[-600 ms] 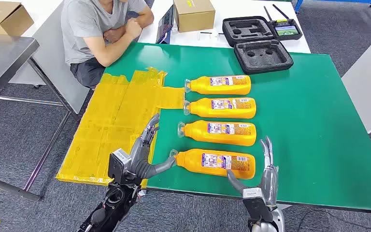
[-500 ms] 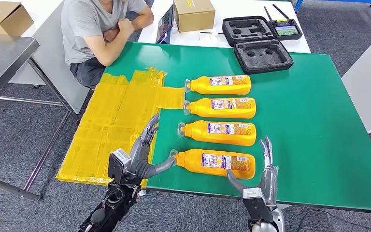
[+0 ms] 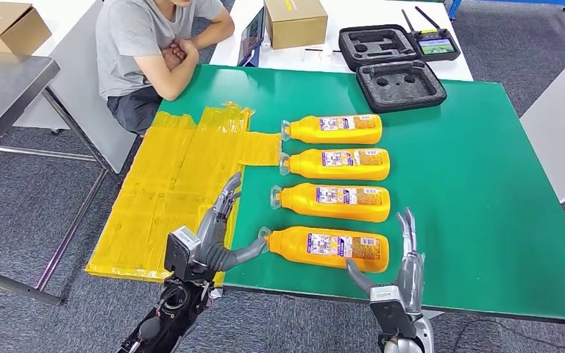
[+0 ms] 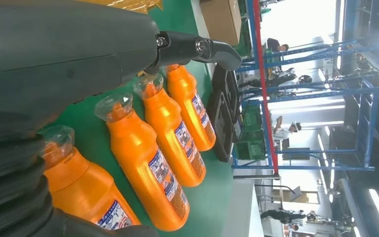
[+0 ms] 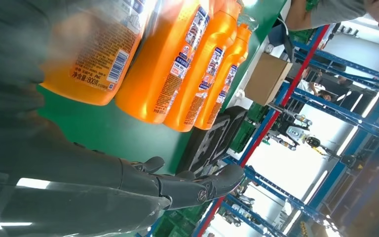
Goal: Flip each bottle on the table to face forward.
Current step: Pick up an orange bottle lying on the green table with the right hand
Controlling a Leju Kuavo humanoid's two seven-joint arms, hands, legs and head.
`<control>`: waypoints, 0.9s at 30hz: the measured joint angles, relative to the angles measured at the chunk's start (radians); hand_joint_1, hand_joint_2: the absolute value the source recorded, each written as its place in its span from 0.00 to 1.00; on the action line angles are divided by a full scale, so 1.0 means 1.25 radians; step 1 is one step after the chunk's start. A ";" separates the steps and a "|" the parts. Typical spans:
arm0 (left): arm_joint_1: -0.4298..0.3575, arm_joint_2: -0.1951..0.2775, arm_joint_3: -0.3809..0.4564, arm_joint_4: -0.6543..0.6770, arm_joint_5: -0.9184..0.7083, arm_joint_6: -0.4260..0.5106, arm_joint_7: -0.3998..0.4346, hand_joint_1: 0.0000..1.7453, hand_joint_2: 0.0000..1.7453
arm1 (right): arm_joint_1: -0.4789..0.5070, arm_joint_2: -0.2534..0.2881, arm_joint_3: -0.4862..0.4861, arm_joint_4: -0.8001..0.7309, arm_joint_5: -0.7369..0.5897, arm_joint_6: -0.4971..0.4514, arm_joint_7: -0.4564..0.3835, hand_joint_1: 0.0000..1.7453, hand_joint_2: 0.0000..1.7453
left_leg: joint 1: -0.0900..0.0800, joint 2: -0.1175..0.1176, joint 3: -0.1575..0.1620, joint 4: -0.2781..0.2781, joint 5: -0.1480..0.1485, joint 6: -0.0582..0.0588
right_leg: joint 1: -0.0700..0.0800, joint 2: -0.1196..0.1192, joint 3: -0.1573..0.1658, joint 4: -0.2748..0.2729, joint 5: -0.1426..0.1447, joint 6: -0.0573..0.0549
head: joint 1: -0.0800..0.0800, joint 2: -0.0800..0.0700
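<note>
Bottles of orange plastic, 4 in a column at frame centre on the green table (image 3: 471, 184); nearest bottle (image 3: 329, 248) sits between spread left hand (image 3: 217, 235) and spread right hand (image 3: 401, 261).

"800" on nearest bottle (image 5: 91, 47) label

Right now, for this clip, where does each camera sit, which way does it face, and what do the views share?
Head view: high on the body, looking down at the green table; left hand and right hand flank the nearest orange bottle.
Left wrist view: behind the left hand, facing the bottles' cap ends.
Right wrist view: behind the right hand, facing the bottles' bases.
Shared: all three show the four-bottle row; the nearest orange bottle sits closest to both wrists.
</note>
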State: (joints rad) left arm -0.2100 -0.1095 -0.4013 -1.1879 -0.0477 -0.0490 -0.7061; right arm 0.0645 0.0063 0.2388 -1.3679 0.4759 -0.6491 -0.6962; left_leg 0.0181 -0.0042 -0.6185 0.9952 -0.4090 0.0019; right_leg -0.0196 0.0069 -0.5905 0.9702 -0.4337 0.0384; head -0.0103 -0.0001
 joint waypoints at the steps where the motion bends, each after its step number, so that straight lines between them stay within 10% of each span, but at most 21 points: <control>1: 0.000 0.000 0.000 0.000 -0.003 0.004 0.000 0.00 1.00 | 0.000 0.000 0.000 0.000 -0.001 -0.003 0.000 0.00 1.00 | 0.000 0.000 0.000 0.000 0.000 0.000 | 0.000 0.000 0.000 0.000 0.000 0.000 | 0.000 0.000; 27: -0.001 0.004 0.000 0.008 -0.002 0.039 0.000 0.00 1.00 | -0.009 0.000 -0.020 0.031 0.059 0.077 0.056 0.00 1.00 | 0.000 0.000 0.000 0.000 0.000 0.000 | 0.000 0.000 0.000 0.000 0.000 0.000 | 0.000 0.000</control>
State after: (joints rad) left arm -0.2115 -0.1051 -0.4013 -1.1774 -0.0503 -0.0007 -0.7061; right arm 0.0531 0.0068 0.2132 -1.3292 0.5491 -0.5533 -0.6263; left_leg 0.0181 -0.0042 -0.6186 0.9952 -0.4090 0.0019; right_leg -0.0195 0.0069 -0.5905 0.9702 -0.4337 0.0384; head -0.0104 0.0000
